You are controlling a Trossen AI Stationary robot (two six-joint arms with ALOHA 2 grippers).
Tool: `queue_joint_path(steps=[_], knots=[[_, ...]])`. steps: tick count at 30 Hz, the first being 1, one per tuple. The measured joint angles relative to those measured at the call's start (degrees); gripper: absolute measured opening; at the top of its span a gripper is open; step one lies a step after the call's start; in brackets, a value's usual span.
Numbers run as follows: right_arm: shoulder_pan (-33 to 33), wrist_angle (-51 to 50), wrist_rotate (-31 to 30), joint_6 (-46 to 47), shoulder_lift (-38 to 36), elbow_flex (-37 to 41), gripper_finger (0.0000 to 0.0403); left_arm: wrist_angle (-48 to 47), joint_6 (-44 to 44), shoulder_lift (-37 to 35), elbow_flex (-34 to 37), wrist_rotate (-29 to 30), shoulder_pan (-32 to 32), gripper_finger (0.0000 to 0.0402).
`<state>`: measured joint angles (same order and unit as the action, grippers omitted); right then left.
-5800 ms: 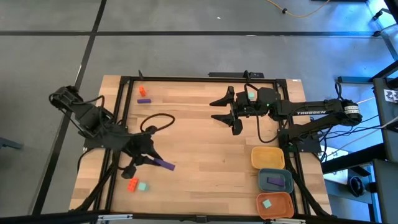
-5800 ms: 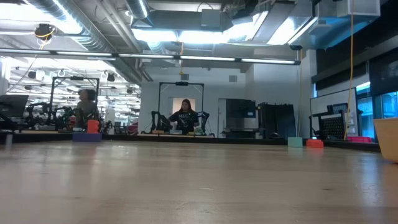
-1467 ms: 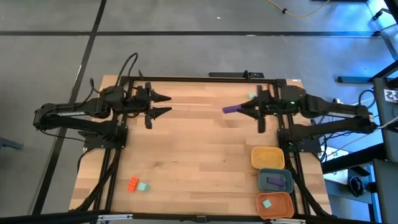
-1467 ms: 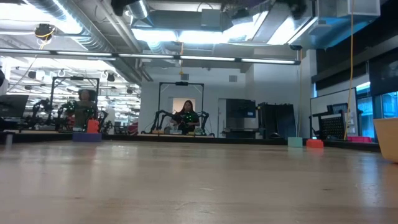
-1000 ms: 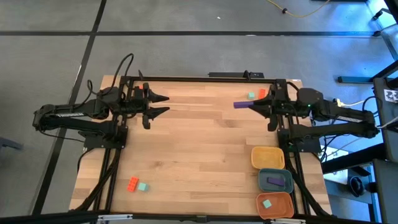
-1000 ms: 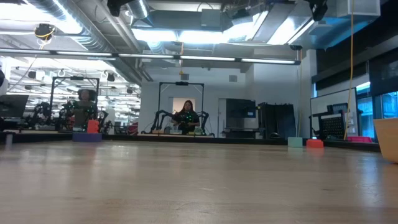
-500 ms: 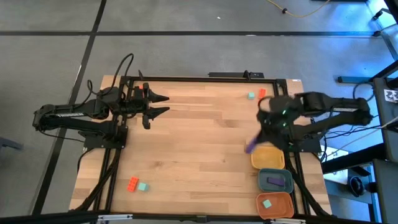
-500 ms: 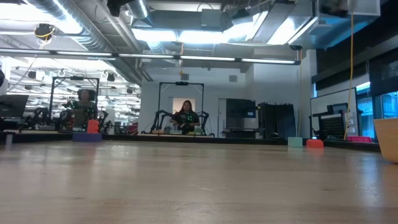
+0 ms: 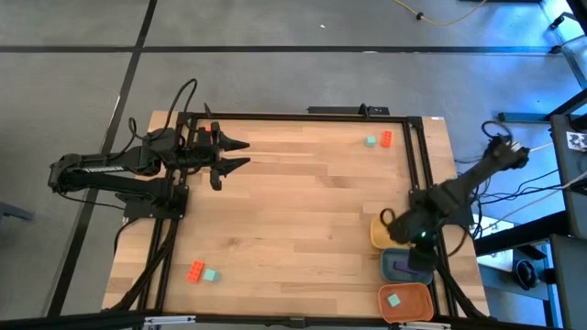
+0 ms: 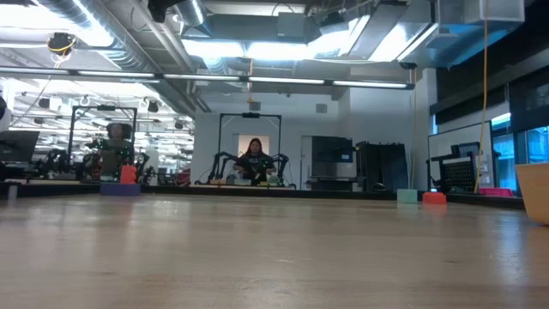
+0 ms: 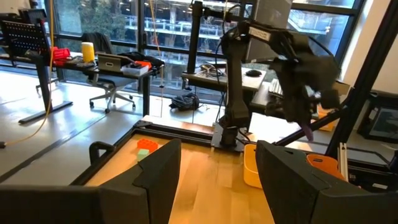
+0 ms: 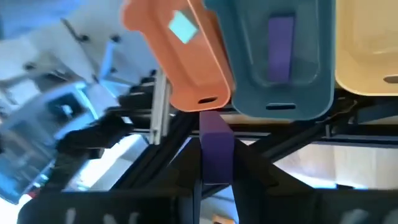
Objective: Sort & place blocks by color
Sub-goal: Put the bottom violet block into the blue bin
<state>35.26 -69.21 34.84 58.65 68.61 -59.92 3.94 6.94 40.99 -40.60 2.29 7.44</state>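
My right gripper (image 9: 417, 252) hangs over the trays at the table's near right, tipped downward and shut on a purple bar block (image 12: 216, 146). Ahead of it lie the orange tray (image 12: 180, 62) with a teal block (image 12: 183, 27), the blue-grey tray (image 12: 311, 81) with a purple block (image 12: 280, 46), and the yellow tray (image 12: 373, 56). My left gripper (image 9: 234, 154) stays open and level at the far left. Loose on the table are teal (image 9: 371, 140) and orange-red (image 9: 387, 138) blocks at the far right, and orange-red (image 9: 195, 270) and teal (image 9: 211, 275) blocks at the near left. My right gripper pinches the purple bar by its rear end (image 12: 216, 177) between its two fingers. The bar lies along the fingers and sticks out past them. The fingers slant down from above. The bar is lifted clear, and its free end (image 12: 216, 121) points at the near rims of the orange and blue-grey trays.
A black frame rail (image 9: 426, 183) runs along the table's right side beside the trays. In the low view an orange-red block (image 10: 127, 174) and a purple one (image 10: 120, 189) sit at the far left. The wooden middle of the table (image 9: 293, 220) is bare.
My right gripper has swung from the table's far right toward the near edge, dropping, rolling and tipping from level to steeply downward. It has closed on the purple bar and carried it over the trays.
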Motion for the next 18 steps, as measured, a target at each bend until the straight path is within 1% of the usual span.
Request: queue_joint_path(steps=[2,5,9,12,18], knots=[[1.0,-0.3,-0.4,-1.3,4.3,-0.7,0.0058,0.0,0.0,0.0,0.0,0.0,0.0,0.0199],[2.2,-3.3,-1.8,-4.1,10.6,-1.5,0.0058,0.0,0.0,0.0,0.0,0.0,0.0,0.0199],[3.4,-7.1,-1.8,-10.0,17.4,-1.5,0.0058,0.0,0.0,0.0,0.0,0.0,0.0,0.0199],[3.5,-7.5,-2.5,-13.0,20.4,-1.5,0.0058,0.0,0.0,0.0,0.0,0.0,0.0,0.0199],[3.5,-6.8,-7.3,-14.1,23.5,-1.5,0.0058,0.0,0.0,0.0,0.0,0.0,0.0,0.0199]])
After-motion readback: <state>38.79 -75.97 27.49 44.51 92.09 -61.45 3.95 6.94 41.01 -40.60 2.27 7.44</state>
